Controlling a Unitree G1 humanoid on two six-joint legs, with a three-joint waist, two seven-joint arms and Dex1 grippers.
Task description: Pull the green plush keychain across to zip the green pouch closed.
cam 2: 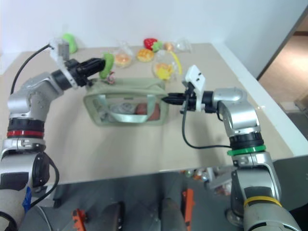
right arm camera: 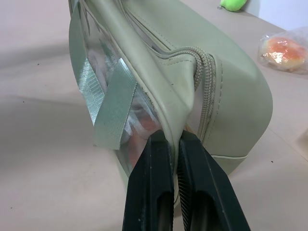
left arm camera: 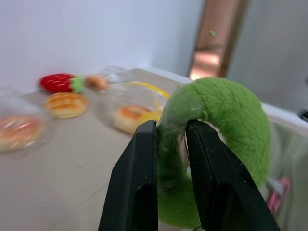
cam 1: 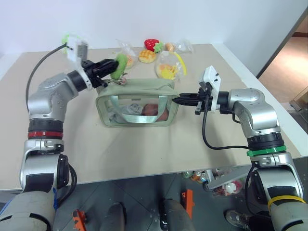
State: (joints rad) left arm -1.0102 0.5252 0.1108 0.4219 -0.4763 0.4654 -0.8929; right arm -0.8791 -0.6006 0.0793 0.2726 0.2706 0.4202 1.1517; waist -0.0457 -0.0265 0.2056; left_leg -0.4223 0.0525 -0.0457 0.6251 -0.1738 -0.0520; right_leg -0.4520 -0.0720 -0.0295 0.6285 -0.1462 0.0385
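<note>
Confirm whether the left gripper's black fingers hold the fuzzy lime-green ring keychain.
Yes, the left gripper pinches the fuzzy lime-green ring keychain between its fingers.

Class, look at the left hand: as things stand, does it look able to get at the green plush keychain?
Yes, apparently: the left hand is already shut on the green plush keychain at the green pouch's top corner, with nothing between them.

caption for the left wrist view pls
Left gripper pinching the green plush keychain, bagged toy food on the table behind.
</note>
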